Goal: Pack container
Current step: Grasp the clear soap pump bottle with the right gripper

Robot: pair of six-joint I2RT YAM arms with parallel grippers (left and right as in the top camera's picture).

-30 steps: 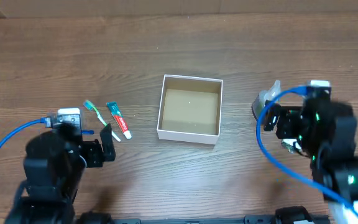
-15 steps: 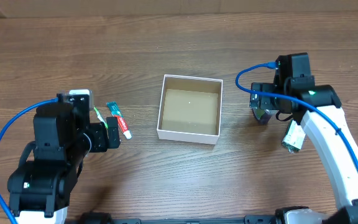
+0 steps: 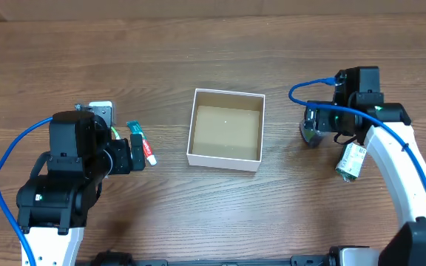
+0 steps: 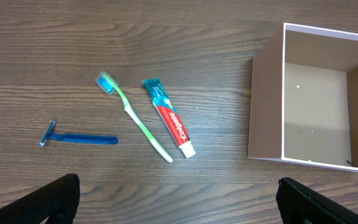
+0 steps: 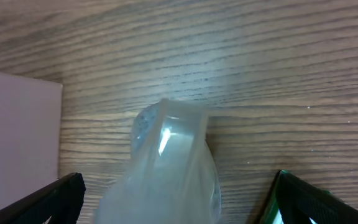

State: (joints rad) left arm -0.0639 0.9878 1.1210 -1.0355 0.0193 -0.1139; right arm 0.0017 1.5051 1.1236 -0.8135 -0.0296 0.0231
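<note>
Hovering with fingers point(image 4: 55, 199) spread wide, the left gripper point(image 3: 128, 157) frames the toothpaste tube point(image 4: 169, 124), green toothbrush point(image 4: 135, 124) and blue razor point(image 4: 79, 138) near the left edge of the tabletop point(image 3: 213, 222), apparently holding still and waiting. The right gripper point(image 3: 313, 131), fingers likewise apart, straddles a translucent plastic item point(image 5: 169, 162) toward the right edge without visibly touching it. The container point(image 3: 225, 129) sits at the centre, mouth upward, empty. Being square, it has no long axis, and its sides run nearly parallel to the table edges.

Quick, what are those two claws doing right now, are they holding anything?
Left gripper: open, holding nothing.
Right gripper: open, straddling a clear plastic item, not touching it.
</note>
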